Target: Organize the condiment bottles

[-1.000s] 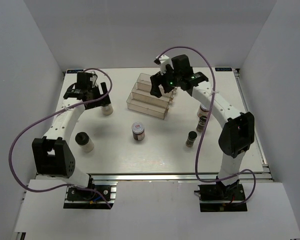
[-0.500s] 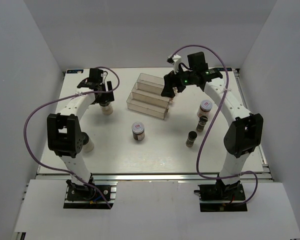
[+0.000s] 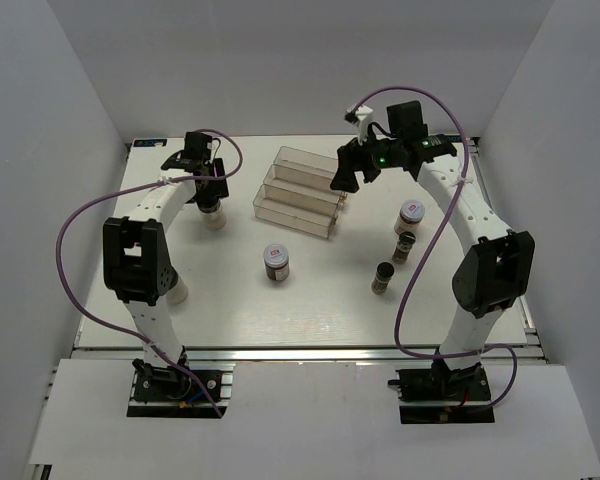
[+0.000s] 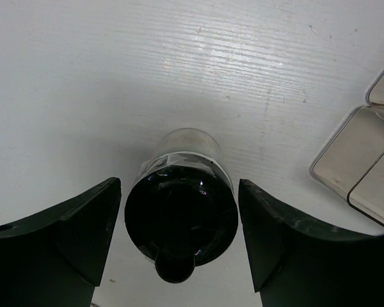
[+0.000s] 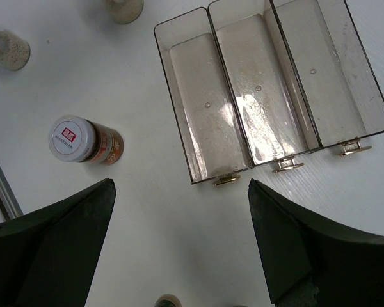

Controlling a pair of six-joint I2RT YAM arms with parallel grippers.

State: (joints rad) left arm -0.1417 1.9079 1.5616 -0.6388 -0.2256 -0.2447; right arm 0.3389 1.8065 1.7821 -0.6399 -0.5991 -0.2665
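Note:
A whitish bottle with a black cap stands upright between the fingers of my left gripper. The jaws straddle it, with a thin gap on each side. From above, this bottle shows just under the left gripper, left of the rack. A second whitish bottle is half hidden by the left arm. One squat jar stands mid-table and another at the right. Two slim shakers stand below that jar. My right gripper is open and empty, hovering off the rack's right end.
The clear stepped rack has three empty troughs; its corner lies right of the left fingers. In the right wrist view I see a squat jar, both whitish bottles and a shaker top.
My left gripper has come down over the whitish bottle and its jaws have narrowed around the cap. The right gripper has drawn back to the right, away from above the rack.

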